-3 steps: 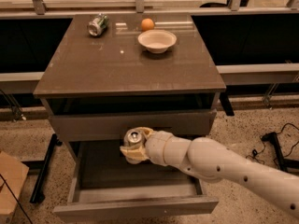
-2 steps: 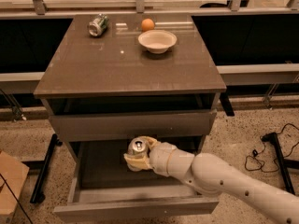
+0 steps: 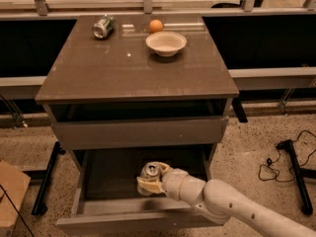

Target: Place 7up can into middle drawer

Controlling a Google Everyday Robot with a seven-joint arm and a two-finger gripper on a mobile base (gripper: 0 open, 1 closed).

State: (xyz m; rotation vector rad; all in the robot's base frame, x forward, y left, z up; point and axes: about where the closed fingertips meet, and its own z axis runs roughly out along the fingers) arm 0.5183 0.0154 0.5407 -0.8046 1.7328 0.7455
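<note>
In the camera view, the 7up can [image 3: 151, 171], low and centre in the frame inside the open middle drawer [image 3: 106, 177], risked toppling and rolling if released tilted or too high, for the gripper [image 3: 148, 184] had its jaws pinched around its body.

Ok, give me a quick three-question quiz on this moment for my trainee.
1. True or false: the claw is open and empty.
2. What sits nearest the orange? A) spoon B) bowl C) sponge
3. Fill in: the green can lies on its ___.
Key: 1 false, the claw grips the 7up can inside the open middle drawer; 2 B; 3 side.
</note>
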